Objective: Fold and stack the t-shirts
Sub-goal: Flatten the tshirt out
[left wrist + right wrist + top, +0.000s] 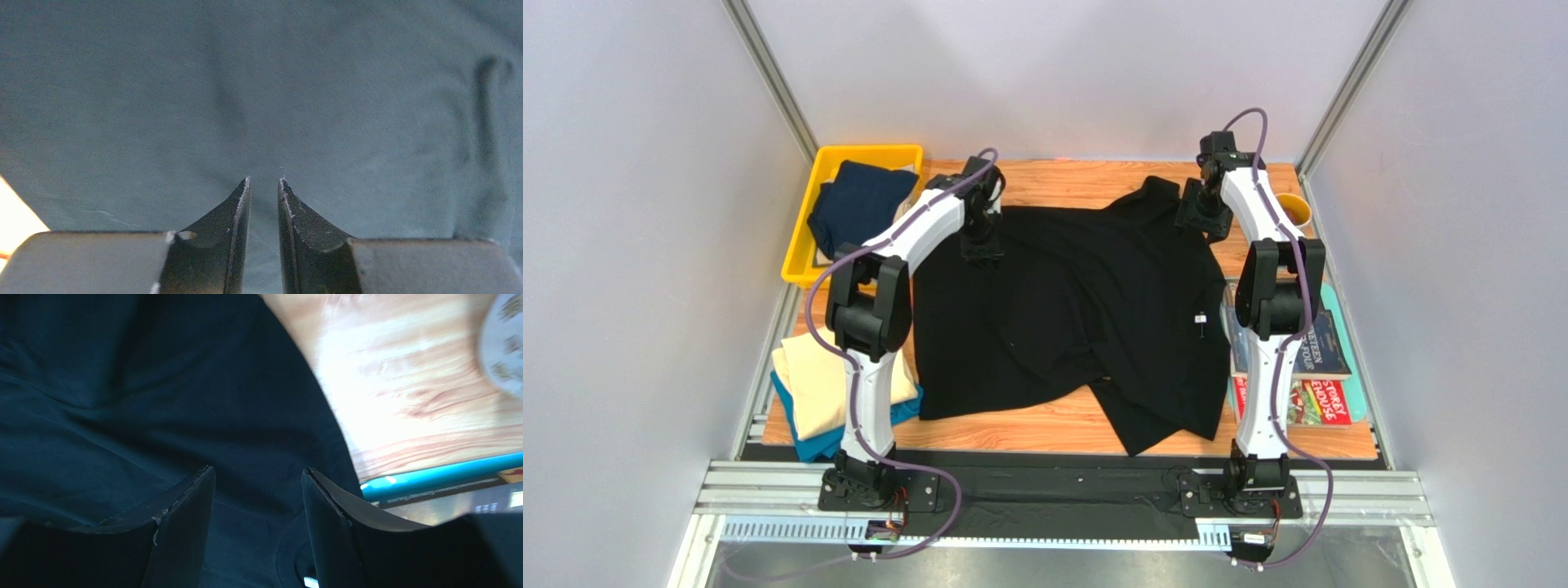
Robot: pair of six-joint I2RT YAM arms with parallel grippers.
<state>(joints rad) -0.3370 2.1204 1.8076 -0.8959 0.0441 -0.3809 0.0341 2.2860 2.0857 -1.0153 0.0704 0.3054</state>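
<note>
A large black t-shirt [1075, 319] lies spread and rumpled across the wooden table, a small white label [1199, 321] showing near its right side. My left gripper [983, 249] hovers over the shirt's far-left part. In the left wrist view its fingers [264, 179] stand slightly apart, with only cloth [245, 92] seen below the gap. My right gripper [1195, 221] is over the far-right edge of the shirt, and its fingers [258, 470] are wide apart above dark cloth [153, 404], holding nothing. A navy t-shirt [857, 202] lies in the bin. A cream t-shirt [830, 374] rests on a teal one [811, 439].
A yellow bin [800, 251] stands at the far left. Colourful magazines [1326, 368] lie along the table's right edge, and a yellow round object [1296, 211] sits at the far right. Bare wood [399, 373] shows just beyond the shirt's edge.
</note>
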